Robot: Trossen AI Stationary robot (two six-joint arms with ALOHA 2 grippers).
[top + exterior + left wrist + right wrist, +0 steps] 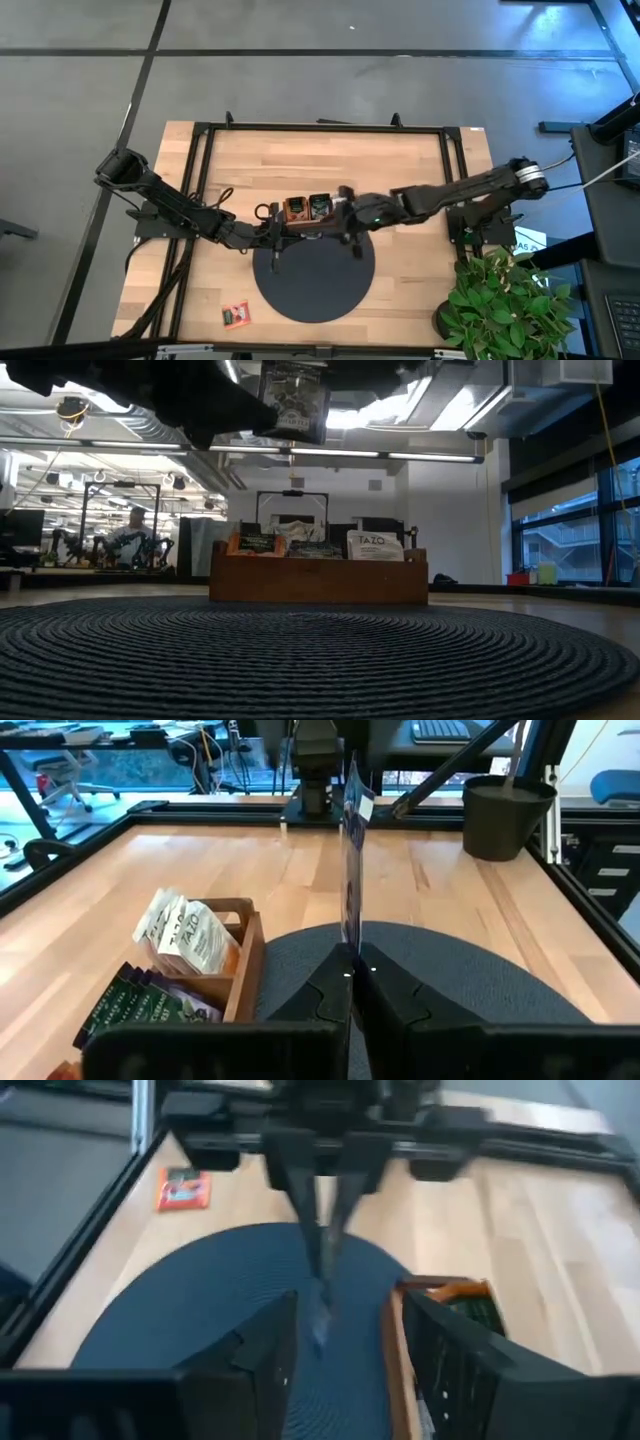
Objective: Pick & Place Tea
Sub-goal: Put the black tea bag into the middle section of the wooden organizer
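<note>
The left hand is hanging above the mat, clenched on a tea sachet that is standing on edge between its fingertips. The right hand is facing it from the other side with its jaws released; the same sachet is lying in the gap between them, and no contact with its fingers can be confirmed. In the low view the sachet is hanging in the air well above the mat.

The tray is standing just beyond the mat's far edge, between the two arms. Its three compartments are already holding upright sachets: orange ones at the left, dark ones in the middle, white ones at the right. One red sachet is lying flat on the worktop near the left front corner, apart from the mat.

Judged step: a hand-to-hand transfer, or a regrasp, of the held sachet before placement.

Next move, as a judgement:
1. One hand must be holding the sachet alone before the other withdraws.
2. The sachet must stay upright on its way to the matching compartment.
3. Release should come only once the sachet is inside the compartment walls.
</note>
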